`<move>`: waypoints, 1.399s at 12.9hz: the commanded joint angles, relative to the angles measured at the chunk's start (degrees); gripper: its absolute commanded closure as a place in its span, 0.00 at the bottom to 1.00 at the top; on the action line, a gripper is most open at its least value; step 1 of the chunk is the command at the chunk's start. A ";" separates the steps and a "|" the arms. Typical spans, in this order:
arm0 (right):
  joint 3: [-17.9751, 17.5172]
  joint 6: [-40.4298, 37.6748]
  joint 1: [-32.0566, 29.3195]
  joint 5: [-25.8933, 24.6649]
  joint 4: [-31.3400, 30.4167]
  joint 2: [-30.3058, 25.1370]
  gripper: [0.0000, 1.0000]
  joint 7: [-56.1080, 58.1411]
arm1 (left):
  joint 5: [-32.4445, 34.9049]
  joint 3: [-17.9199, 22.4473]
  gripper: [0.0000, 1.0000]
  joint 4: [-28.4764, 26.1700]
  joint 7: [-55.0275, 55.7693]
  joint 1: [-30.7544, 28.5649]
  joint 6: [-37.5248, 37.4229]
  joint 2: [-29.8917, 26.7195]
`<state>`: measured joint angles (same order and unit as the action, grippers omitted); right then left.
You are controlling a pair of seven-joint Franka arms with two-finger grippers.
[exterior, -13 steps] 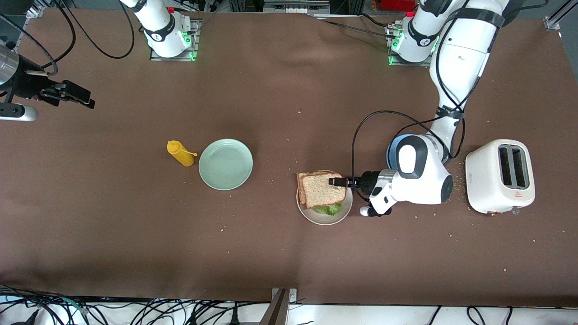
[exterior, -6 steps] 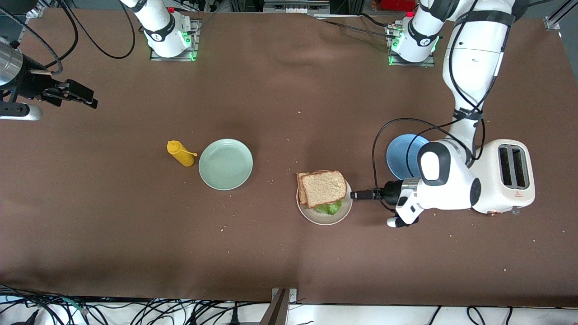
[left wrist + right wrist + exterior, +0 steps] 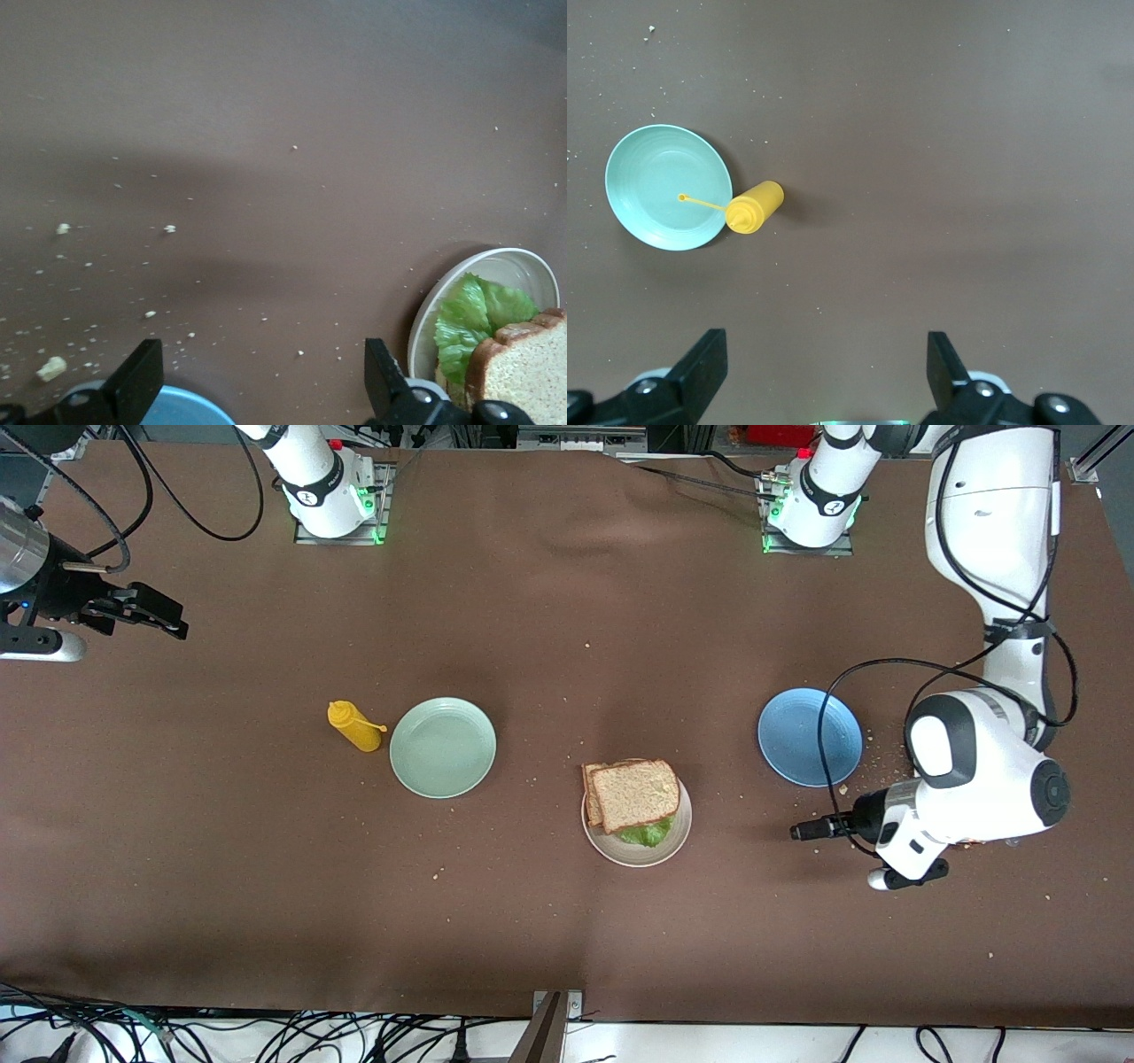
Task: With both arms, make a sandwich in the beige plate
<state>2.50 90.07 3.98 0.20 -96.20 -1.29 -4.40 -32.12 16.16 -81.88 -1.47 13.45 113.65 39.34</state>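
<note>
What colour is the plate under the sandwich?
Pale beige plate, clearest in the front view.

Bare cloth surrounds the sandwich point(image 3: 634, 795); blue plate point(image 3: 809, 736) stands well apart.

The sandwich point(image 3: 634, 797) lies on the beige plate point(image 3: 636, 849) at table centre — lettuce point(image 3: 645, 834) pokes out at its 6 o'clock edge. At the plate's 3 o'clock, well apart, the left gripper point(image 3: 800, 832) hangs over bare cloth, just past the blue plate point(image 3: 809, 736). The green plate point(image 3: 442, 747) and mustard bottle point(image 3: 354, 725) sit touching at 9 o'clock — the right gripper point(image 3: 158, 616) waits off at 10.
</note>
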 commanded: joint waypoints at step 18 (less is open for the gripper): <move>0.49 1.60 -0.11 -0.20 0.14 -1.00 0.00 0.36 | 29.66 -1.22 0.00 -2.32 7.36 0.96 -28.92 -24.03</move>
<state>2.90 92.13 3.90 0.19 -96.10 -1.51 -4.40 -4.84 15.03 -82.11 5.27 13.39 86.53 18.96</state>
